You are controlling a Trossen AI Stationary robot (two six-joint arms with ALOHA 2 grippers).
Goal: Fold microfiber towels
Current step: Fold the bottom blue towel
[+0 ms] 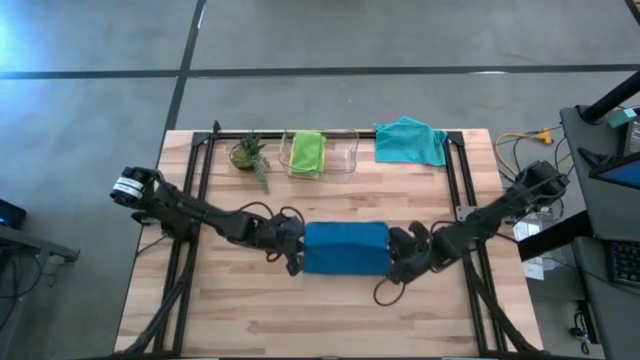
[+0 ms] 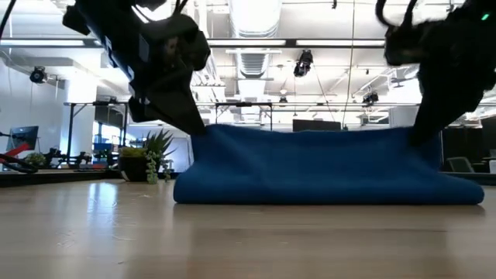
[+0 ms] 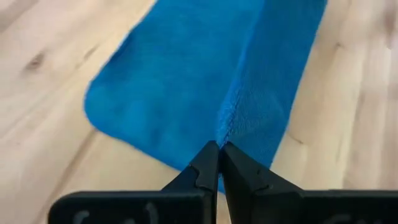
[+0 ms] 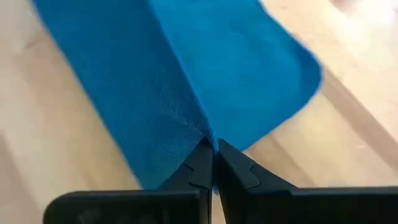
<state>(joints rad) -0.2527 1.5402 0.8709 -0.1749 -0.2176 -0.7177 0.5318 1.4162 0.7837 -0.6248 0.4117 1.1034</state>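
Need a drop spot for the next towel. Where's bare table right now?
Free: the near strip of table below the blue towel, and wood between it and the back row. Crowded: centre, where left gripper and right gripper pinch the towel's ends; back edge holds plant, bin, teal towel.

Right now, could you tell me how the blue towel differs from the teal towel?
The blue towel lies mid-table, while the teal towel sits at the far edge beside the clear bin. The blue towel is pinched at both ends, by the left gripper and the right gripper, with an edge lifted; the teal towel is untouched. The blue towel forms a neat rectangle; the teal towel looks rumpled. Both are plain cloths.
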